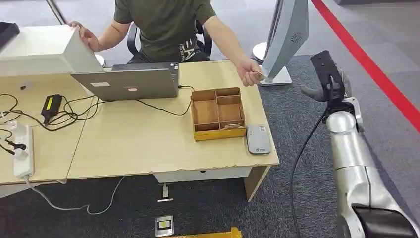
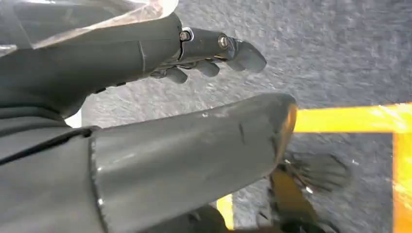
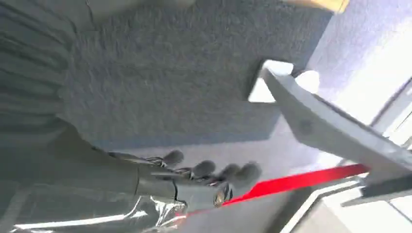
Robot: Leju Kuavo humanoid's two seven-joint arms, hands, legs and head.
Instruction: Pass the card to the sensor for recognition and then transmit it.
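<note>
Since the card (image 1: 259,74) sits in the person's hand (image 1: 249,73) at the far right corner of the tabletop (image 1: 148,144), well apart from the raised right hand (image 1: 324,84), the handover looks like the risky bit. That right hand is empty, fingers loosely extended, and a thin card could easily slip out of a sloppy pinch. It'd also have to get back to the sensor (image 1: 258,139) beside the wooden tray (image 1: 218,113). The left hand (image 2: 214,51) hangs empty over the carpet.
</note>
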